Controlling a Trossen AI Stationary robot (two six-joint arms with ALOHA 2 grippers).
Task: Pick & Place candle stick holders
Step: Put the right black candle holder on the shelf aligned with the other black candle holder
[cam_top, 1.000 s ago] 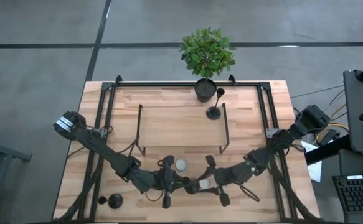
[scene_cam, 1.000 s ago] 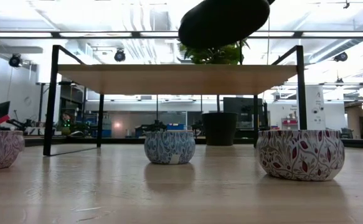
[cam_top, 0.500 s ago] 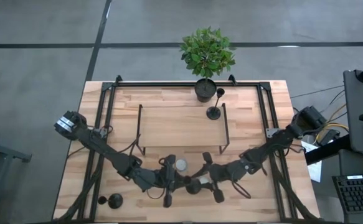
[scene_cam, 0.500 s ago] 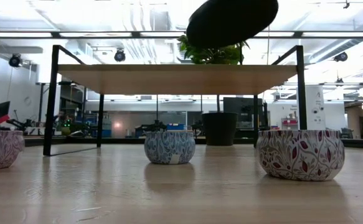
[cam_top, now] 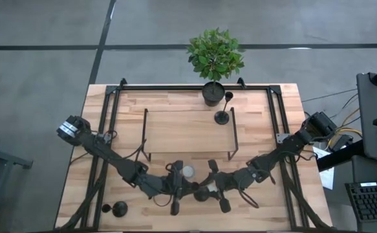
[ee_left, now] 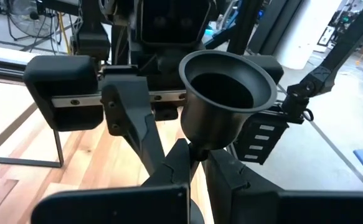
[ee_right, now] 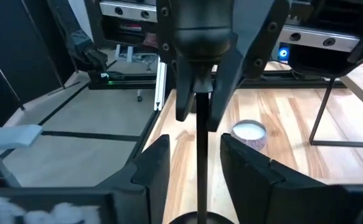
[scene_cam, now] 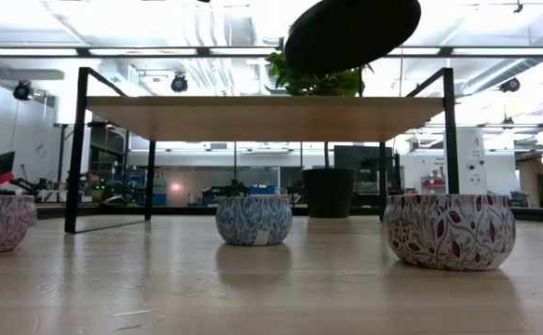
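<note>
Two claws share one holder: the left claw is clamped on its stem just under the cup, while the right claw stands apart around the stem, nearer the base. The right should close squarely on the stem before the left lets go.

Bright, even light falls on the table, shadows soft. Low view glares white from the ceiling lights; near tabletop blurs. Wrist views smear close up.
</note>
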